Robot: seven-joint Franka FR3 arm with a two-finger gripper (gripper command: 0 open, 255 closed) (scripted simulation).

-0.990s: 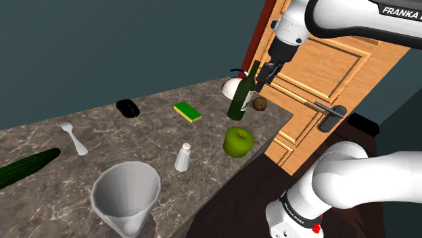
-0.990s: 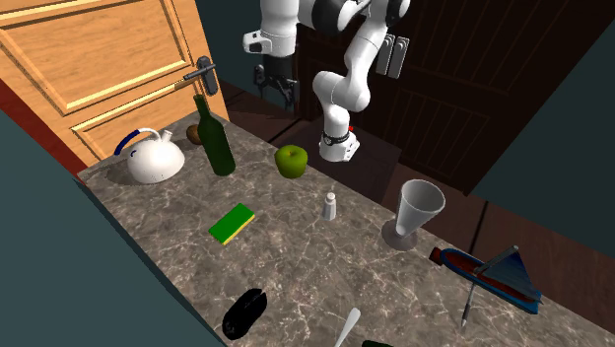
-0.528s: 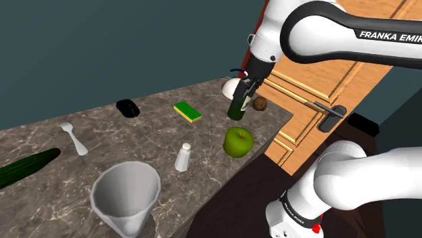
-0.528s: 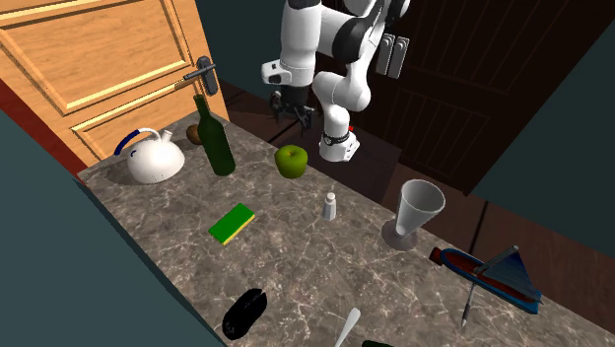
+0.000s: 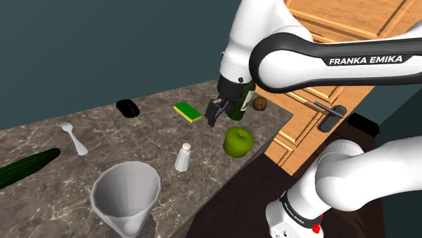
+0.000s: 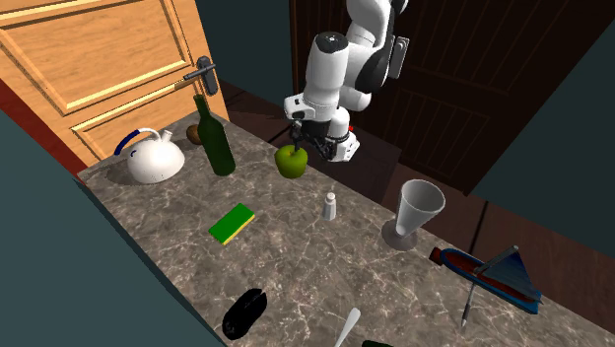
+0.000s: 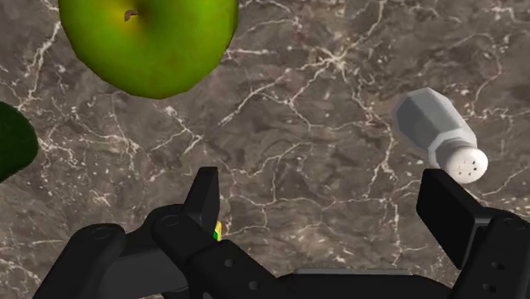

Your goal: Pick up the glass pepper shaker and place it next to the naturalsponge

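The pepper shaker [image 5: 183,157] [image 6: 330,206] is a small pale grey bottle with a white perforated cap, standing upright on the marble counter [image 5: 149,135]. The sponge [image 5: 187,111] [image 6: 232,224] is a flat green and yellow block lying farther back. My gripper [image 5: 216,113] [image 6: 299,138] hangs open above the counter, between the green apple [image 5: 238,141] and the sponge. In the wrist view the gripper [image 7: 321,191] has nothing between its fingers. There the shaker [image 7: 442,136] stands just beyond the right fingertip, and the apple [image 7: 149,42] lies ahead on the other side.
A dark green bottle [image 6: 215,138], a white kettle [image 6: 151,158] and a brown ball [image 5: 260,103] stand near the counter's door end. A big grey glass [image 5: 126,196], a fork [image 5: 73,137], a cucumber [image 5: 27,168] and a black mouse [image 5: 128,107] lie elsewhere.
The arm has swung away from the bottle toward the shoulder view's left and come lower, so the gripper now hangs over the counter near the apple. Nothing on the counter moved.
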